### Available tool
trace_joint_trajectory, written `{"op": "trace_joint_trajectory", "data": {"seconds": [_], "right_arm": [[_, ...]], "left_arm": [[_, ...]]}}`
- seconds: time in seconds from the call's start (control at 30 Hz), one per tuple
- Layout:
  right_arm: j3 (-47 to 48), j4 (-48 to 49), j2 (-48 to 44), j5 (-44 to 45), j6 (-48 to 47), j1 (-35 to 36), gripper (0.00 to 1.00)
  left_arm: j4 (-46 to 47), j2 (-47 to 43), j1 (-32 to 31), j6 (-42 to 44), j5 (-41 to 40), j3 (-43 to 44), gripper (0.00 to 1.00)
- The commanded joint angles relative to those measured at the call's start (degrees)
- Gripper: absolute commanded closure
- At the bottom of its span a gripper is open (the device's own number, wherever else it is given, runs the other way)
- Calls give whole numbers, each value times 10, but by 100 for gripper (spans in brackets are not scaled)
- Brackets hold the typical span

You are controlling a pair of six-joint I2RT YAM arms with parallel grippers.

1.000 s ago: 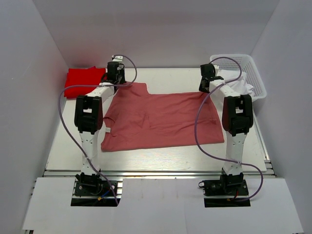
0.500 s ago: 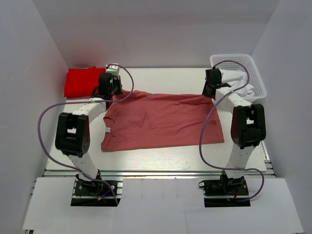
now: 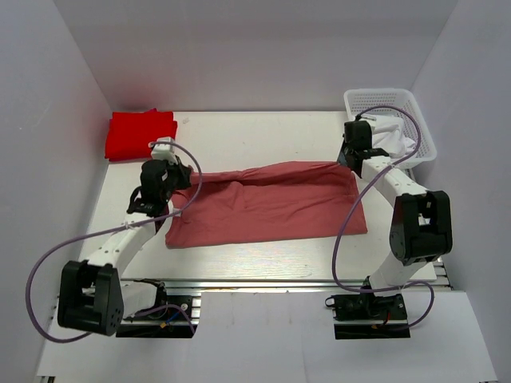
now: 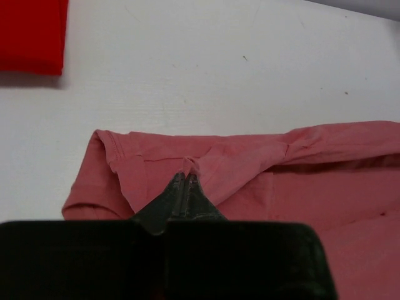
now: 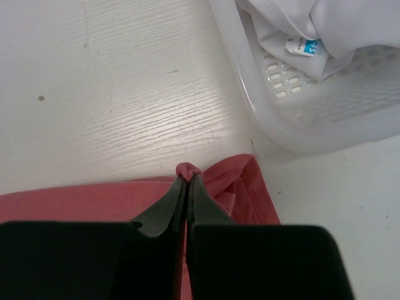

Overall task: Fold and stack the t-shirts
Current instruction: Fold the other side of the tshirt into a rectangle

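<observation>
The rose-pink t-shirt (image 3: 263, 203) lies across the middle of the table, its far edge pulled over toward the near side. My left gripper (image 3: 177, 174) is shut on its far left corner; the pinched cloth shows at the fingertips in the left wrist view (image 4: 187, 170). My right gripper (image 3: 350, 159) is shut on its far right corner, with a bunch of cloth above the tips in the right wrist view (image 5: 187, 173). The red t-shirt (image 3: 140, 133) lies folded at the far left corner and shows in the left wrist view (image 4: 31, 34).
A white mesh basket (image 3: 415, 112) holding white cloth (image 3: 394, 136) stands at the far right, close to my right gripper; its wall shows in the right wrist view (image 5: 294, 119). White walls enclose the table on three sides.
Both grippers have drawn the pink shirt's far edge toward the near side, folding it over. The left arm has pulled back far toward its base; the right has moved a little nearer.
</observation>
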Motion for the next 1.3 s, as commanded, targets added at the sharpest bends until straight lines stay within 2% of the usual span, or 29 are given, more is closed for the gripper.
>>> {"op": "trace_joint_trajectory", "data": {"seconds": [0.0, 0.27, 0.3, 0.7, 0.83, 0.97, 1.0, 1.07, 1.1, 1.17, 1.2, 1.23, 1.27], "right_arm": [[-13, 10, -35, 21, 1, -2, 100], [-15, 7, -50, 19, -7, -3, 100], [-15, 2, -50, 17, -6, -3, 100], [-83, 6, -80, 24, 26, -2, 100], [-125, 13, -82, 20, 48, -4, 100], [-157, 29, -70, 28, 70, -4, 99], [-150, 22, -59, 34, 76, -4, 89], [-145, 12, -47, 73, 87, -4, 87], [-135, -10, -40, 89, 102, -4, 74], [-132, -26, -36, 114, 110, -3, 71], [-129, -41, -37, 135, 113, -2, 66], [-124, -46, -47, 138, 127, -3, 48], [-123, -58, -49, 147, 129, -3, 35]], "left_arm": [[-10, -61, 0, -51, 14, -35, 100], [-67, -177, 0, -91, -24, -113, 100], [-73, -177, 0, -102, -45, -118, 100], [-106, -213, 0, -141, -45, -171, 100], [-95, -213, 0, -165, -14, -208, 100], [-98, -178, 0, -184, 0, -221, 100], [-106, -170, 0, -184, 0, -221, 100], [-120, -159, 0, -189, -5, -221, 100], [-142, -151, 0, -195, -6, -213, 97], [-165, -146, 0, -195, -13, -199, 88], [-178, -146, 0, -195, -20, -191, 82], [-203, -146, 0, -195, -20, -184, 62], [-213, -146, 0, -195, -20, -173, 45]]}}
